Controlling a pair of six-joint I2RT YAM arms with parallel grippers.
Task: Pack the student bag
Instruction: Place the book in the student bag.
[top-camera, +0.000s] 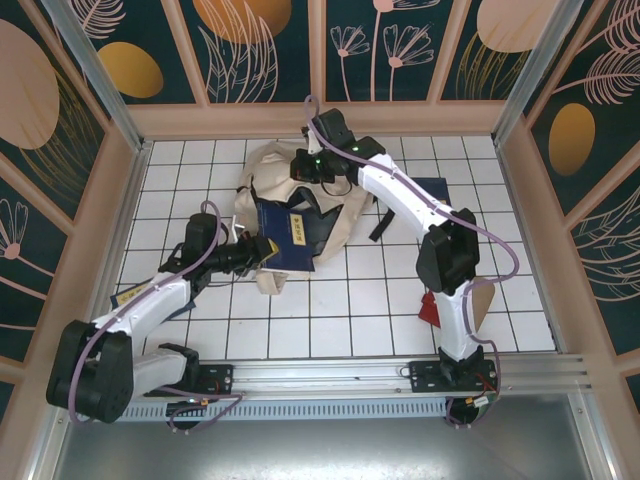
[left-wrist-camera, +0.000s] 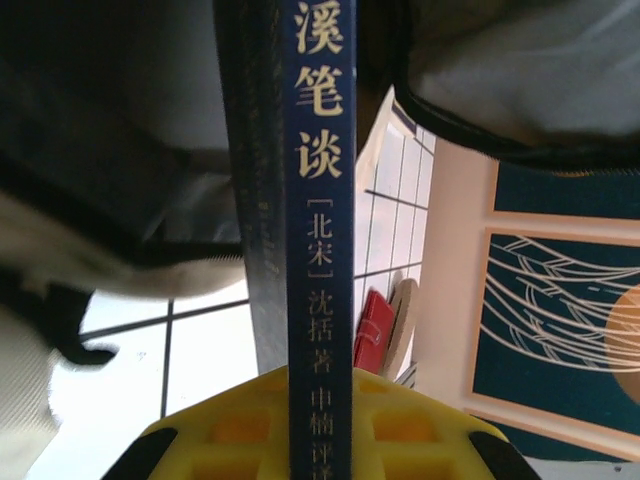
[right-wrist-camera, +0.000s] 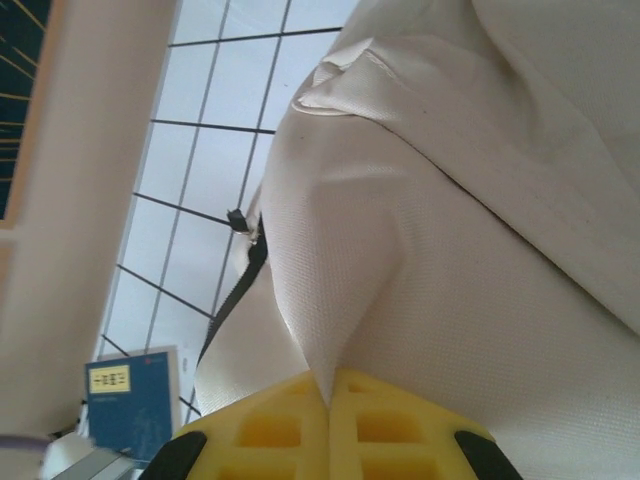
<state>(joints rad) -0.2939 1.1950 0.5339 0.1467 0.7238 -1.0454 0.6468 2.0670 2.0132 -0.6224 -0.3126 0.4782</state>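
The student bag (top-camera: 275, 175), a large beige canvas backpack, lies crumpled at the middle back of the tiled table. My right gripper (top-camera: 316, 166) is shut on a fold of the bag's cloth (right-wrist-camera: 430, 230), pinched between its yellow fingers (right-wrist-camera: 270, 430), and holds that edge up. My left gripper (top-camera: 262, 247) is shut on a navy book (top-camera: 290, 232) at the bag's mouth. In the left wrist view the book's spine (left-wrist-camera: 320, 200), lettered in gold, stands between the yellow fingers (left-wrist-camera: 230, 425) and points into the bag's dark opening (left-wrist-camera: 110, 110).
Another navy book (top-camera: 432, 190) lies right of the bag, under the right arm. A blue book with a yellow label (right-wrist-camera: 130, 400) lies on the tiles. A red item (top-camera: 428, 305) and a tan round piece (top-camera: 482, 303) rest near the right arm's base. Wooden walls (top-camera: 320, 118) enclose the table.
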